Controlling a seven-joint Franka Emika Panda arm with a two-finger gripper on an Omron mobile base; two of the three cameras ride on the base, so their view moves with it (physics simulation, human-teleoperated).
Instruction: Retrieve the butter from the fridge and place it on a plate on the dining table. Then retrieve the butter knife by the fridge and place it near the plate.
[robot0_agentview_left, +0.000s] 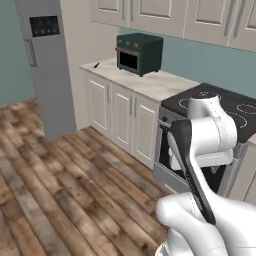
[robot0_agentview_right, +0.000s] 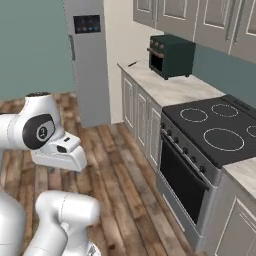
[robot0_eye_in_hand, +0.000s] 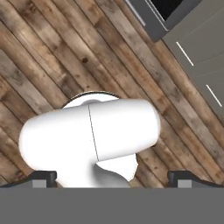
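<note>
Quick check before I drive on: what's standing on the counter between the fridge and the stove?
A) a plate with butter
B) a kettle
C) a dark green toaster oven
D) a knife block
C: a dark green toaster oven stands on the pale counter, between the grey fridge and the black stove.

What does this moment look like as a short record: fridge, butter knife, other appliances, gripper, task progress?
fridge: tall grey fridge at the far end of the counter, door open, dark panel with blue lights
butter knife: small dark sliver on the counter's far corner by the fridge, too small to confirm
appliances: dark green toaster oven on the counter; black stove nearer the robot
gripper: open, empty, pointing down at the wooden floor
task progress: nothing retrieved yet
</note>
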